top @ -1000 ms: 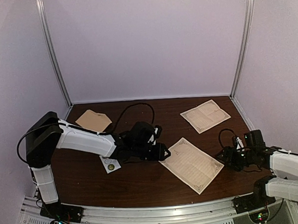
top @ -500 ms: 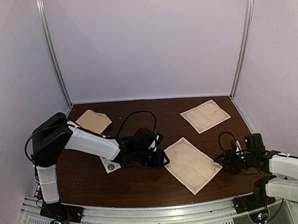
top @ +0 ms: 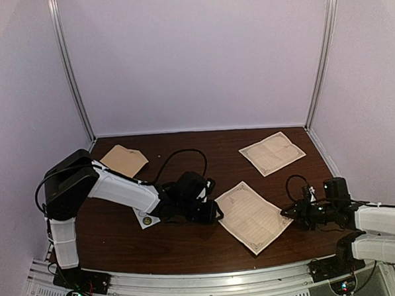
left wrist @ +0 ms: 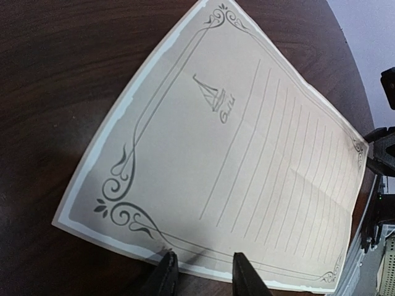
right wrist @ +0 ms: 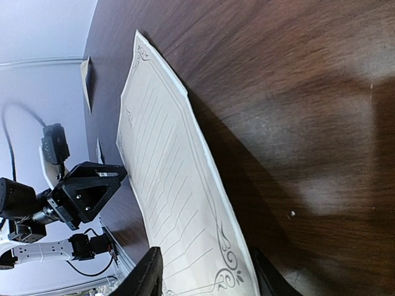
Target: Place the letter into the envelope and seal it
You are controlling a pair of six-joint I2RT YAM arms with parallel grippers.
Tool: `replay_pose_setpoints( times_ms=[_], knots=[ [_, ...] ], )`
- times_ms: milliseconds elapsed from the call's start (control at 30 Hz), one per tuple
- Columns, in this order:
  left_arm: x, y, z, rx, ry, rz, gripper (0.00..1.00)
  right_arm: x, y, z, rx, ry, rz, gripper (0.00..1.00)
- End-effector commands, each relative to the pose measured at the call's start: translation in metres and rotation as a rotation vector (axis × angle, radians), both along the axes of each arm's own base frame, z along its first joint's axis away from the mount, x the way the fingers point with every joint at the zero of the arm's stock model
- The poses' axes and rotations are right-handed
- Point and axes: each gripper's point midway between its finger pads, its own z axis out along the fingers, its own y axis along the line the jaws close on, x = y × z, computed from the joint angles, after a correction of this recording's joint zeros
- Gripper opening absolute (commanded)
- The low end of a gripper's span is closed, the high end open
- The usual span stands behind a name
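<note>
The letter [top: 252, 215], a cream lined sheet with an ornate border, lies at the front middle of the table. My left gripper [top: 218, 212] is partly open at its left edge. In the left wrist view the letter [left wrist: 234, 148] fills the frame and the gripper [left wrist: 205, 280] straddles its near edge. My right gripper [top: 286, 213] is open at the letter's right corner. In the right wrist view the gripper [right wrist: 207, 277] has the corner of the letter [right wrist: 166, 179] between its jaws, and the sheet's edge sits slightly off the table. The tan envelope [top: 123, 159] lies at the back left.
A second bordered sheet [top: 272, 152] lies at the back right. A small white sticker card [top: 146, 218] lies under the left arm. Cables loop over the table behind the left gripper and near the right gripper. The metal front rail [top: 204, 280] runs along the near edge.
The left gripper has dropped lower against the letter's left edge. The right gripper has moved left up to the letter's right corner. The letter looks slightly bunched between them.
</note>
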Motion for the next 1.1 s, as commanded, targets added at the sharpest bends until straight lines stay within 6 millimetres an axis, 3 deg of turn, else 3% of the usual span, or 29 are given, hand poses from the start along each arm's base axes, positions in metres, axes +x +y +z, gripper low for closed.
replay_pose_setpoints(
  times_ms=[0,200,367,533,767,1067],
  knots=[
    [-0.004,-0.001,-0.006,0.009,-0.004,-0.022,0.32,0.001,0.007,0.005,0.018,-0.041,0.066,0.45],
    [-0.002,-0.003,-0.003,0.013,-0.017,-0.028,0.32,0.002,0.009,-0.003,0.011,-0.022,0.088,0.44],
    [-0.002,-0.005,-0.001,0.006,-0.019,-0.032,0.32,0.007,0.013,0.003,0.031,-0.043,0.102,0.33],
    [0.005,-0.005,0.013,-0.01,-0.056,-0.009,0.32,0.015,0.013,0.014,0.036,-0.075,0.084,0.0],
    [0.03,0.015,0.097,-0.128,-0.193,0.082,0.65,0.034,0.013,0.058,0.018,-0.209,0.085,0.0],
    [0.049,0.06,0.179,-0.242,-0.286,0.063,0.8,0.052,0.044,0.147,0.009,-0.415,0.294,0.0]
  ],
)
